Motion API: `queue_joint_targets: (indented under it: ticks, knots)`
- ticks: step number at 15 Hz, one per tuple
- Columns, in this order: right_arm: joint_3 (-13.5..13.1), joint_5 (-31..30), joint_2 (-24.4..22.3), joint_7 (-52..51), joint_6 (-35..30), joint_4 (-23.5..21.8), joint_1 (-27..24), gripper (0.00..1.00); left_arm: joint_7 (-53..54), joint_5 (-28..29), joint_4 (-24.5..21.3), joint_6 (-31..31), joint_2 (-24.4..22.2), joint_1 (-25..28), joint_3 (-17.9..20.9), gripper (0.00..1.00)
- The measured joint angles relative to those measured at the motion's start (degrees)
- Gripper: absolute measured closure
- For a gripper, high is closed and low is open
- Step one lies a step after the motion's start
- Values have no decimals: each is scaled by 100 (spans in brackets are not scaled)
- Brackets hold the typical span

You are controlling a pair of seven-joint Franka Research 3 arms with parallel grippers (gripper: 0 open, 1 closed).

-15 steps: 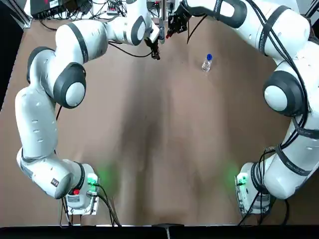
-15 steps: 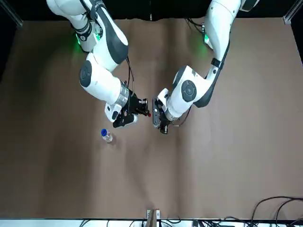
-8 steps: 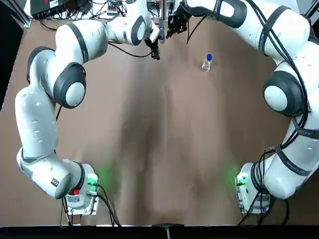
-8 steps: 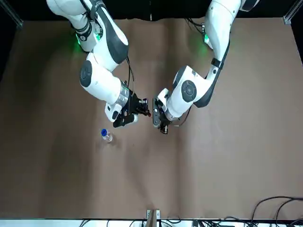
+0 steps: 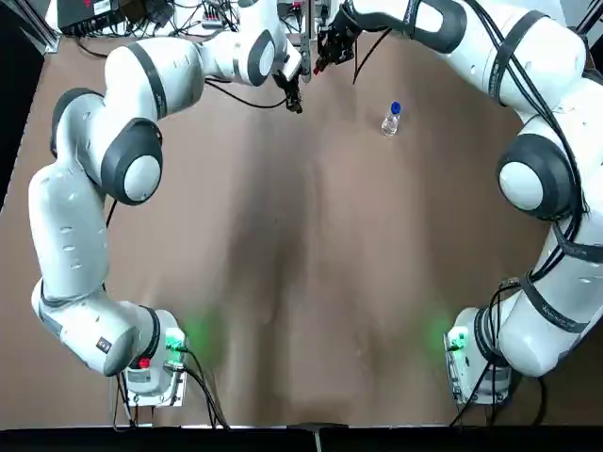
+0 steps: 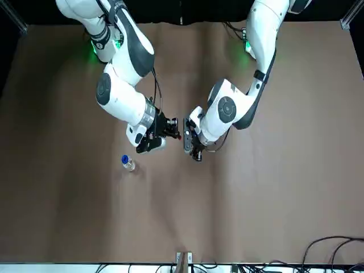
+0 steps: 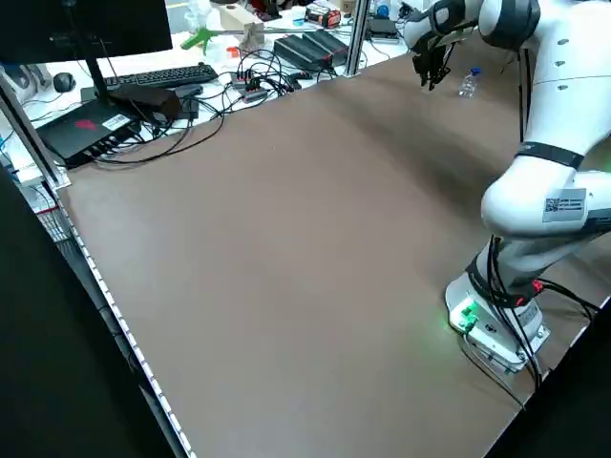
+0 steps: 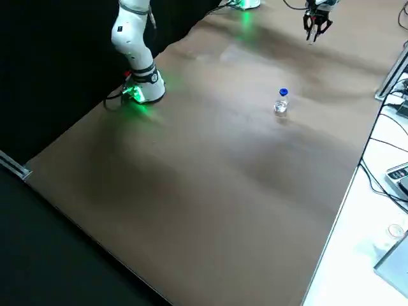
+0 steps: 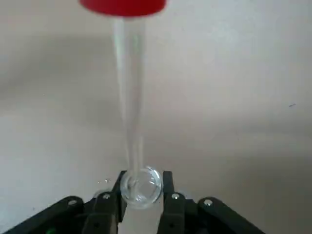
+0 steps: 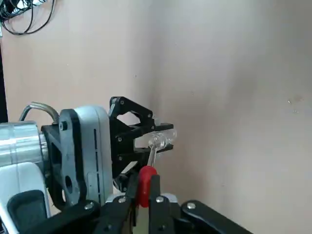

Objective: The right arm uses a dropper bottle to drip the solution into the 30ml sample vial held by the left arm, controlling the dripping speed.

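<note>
Left gripper [image 9: 140, 214] pinched the 30ml sample vial [image 9: 141, 185]; right gripper [image 10: 142, 202] squeezed the red dropper [image 10: 145, 184], its tip at the vial's mouth. Best squeeze gently, keeping the tip centred.

A keyboard [image 7: 158, 75], a monitor [image 7: 81, 27] and tangled cables [image 7: 250, 81] are sitting beyond the brown table [image 7: 286, 258].

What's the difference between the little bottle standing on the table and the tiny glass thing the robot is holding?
The dropper bottle stands alone on the table with a blue collar and no dropper; the 30ml sample vial is all clear. No gripper touches the bottle, while the vial is pinched in the left gripper, the dropper's glass tube at its mouth. Both are small clear glass.
</note>
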Motion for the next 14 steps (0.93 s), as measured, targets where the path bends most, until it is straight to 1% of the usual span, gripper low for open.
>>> queue_joint_targets:
  ticks: [14]
  knots:
    - [0, 0, 13, -2, -21, -3, 73, 88, 0, 0, 0, 0, 0, 15, 7, 69]
